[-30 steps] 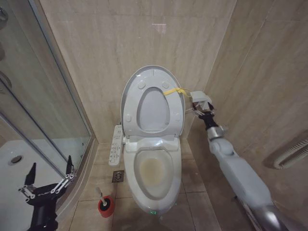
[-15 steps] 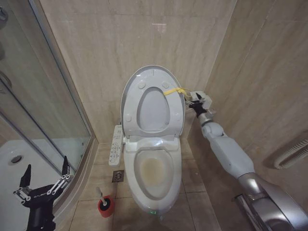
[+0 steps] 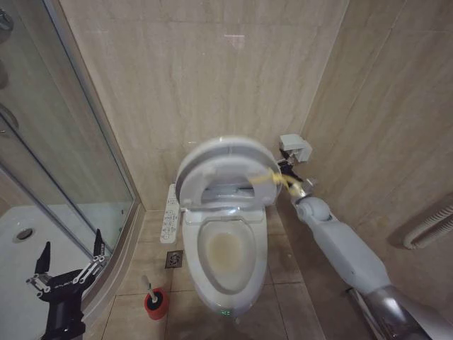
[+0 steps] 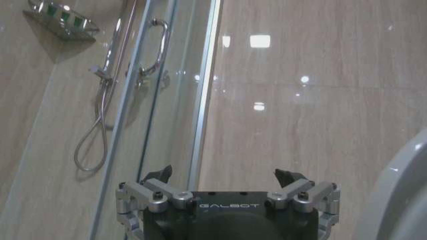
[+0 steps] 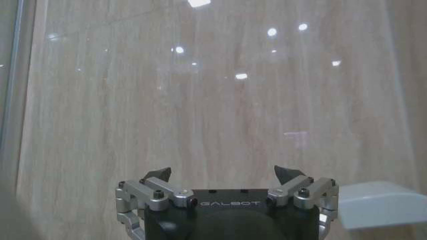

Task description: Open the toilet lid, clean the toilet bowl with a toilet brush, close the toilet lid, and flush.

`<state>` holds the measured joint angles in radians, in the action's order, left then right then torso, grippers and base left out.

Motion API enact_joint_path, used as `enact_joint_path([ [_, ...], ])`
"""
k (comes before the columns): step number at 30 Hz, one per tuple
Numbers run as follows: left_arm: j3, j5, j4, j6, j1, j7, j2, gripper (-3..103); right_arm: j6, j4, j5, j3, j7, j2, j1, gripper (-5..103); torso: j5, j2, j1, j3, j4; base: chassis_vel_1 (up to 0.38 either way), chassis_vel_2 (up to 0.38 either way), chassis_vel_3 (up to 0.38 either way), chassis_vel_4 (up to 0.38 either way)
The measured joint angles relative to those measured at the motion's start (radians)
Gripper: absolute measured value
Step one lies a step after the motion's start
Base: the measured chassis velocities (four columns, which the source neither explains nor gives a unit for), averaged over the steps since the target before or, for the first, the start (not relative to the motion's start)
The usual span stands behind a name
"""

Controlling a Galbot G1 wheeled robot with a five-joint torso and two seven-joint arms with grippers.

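The toilet lid (image 3: 223,161) hangs tilted forward, about halfway down over the toilet bowl (image 3: 226,256), and looks blurred. Its yellow strip (image 3: 272,180) shows at its right edge. My right gripper (image 3: 290,180) is just right of that strip, beside the lid's edge. In the right wrist view the right gripper (image 5: 223,173) is open, holds nothing and faces the tiled wall. The toilet brush (image 3: 150,287) stands in its red pot (image 3: 156,303) on the floor left of the bowl. My left gripper (image 3: 69,263) waits open at the lower left, by the shower glass; the left gripper (image 4: 223,173) holds nothing.
A long white button panel (image 3: 171,205) runs along the bowl's left side, with a floor drain (image 3: 173,260) below it. The glass shower enclosure (image 3: 64,163) closes off the left. A white wall box (image 3: 295,147) sits above my right gripper. Tiled walls stand close behind and to the right.
The lid has swung from upright against the wall to halfway down over the bowl. My right gripper has moved a little way at the same height beside the yellow strip. The left arm has barely shifted.
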<state>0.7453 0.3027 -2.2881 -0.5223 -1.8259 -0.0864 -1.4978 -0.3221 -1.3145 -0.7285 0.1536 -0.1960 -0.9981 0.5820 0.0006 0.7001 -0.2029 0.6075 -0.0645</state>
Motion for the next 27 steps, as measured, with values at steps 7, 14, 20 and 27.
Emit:
enact_joint_path([
  [7, -0.022, -0.013, 0.026, 0.002, 0.014, 0.0, -0.004, 100, -0.071, -0.112, -0.002, 0.066, -0.017, 0.069, 0.15, 100, 0.0, 0.0, 0.0, 0.0, 0.0001, 0.0, 0.0, 0.0, 0.0],
  [14, -0.051, -0.028, 0.056, 0.001, 0.025, 0.0, -0.013, 100, -0.135, -0.232, -0.026, 0.116, -0.046, 0.128, 0.329, 100, 0.0, 0.0, 0.0, 0.0, 0.0, 0.0, 0.0, 0.0, 0.0],
  [20, -0.061, -0.033, 0.062, 0.0, 0.028, -0.001, -0.016, 100, -0.167, -0.314, -0.026, 0.139, -0.061, 0.128, 0.427, 100, -0.0002, 0.0, 0.0, 0.0, -0.0008, 0.0, 0.0, 0.0, 0.0],
  [27, -0.046, -0.028, 0.076, -0.002, 0.031, -0.01, -0.007, 100, -0.215, -0.357, 0.013, 0.134, -0.079, 0.108, 0.511, 100, -0.0005, 0.0, 0.0, 0.0, -0.0008, 0.0, 0.0, 0.0, 0.0],
])
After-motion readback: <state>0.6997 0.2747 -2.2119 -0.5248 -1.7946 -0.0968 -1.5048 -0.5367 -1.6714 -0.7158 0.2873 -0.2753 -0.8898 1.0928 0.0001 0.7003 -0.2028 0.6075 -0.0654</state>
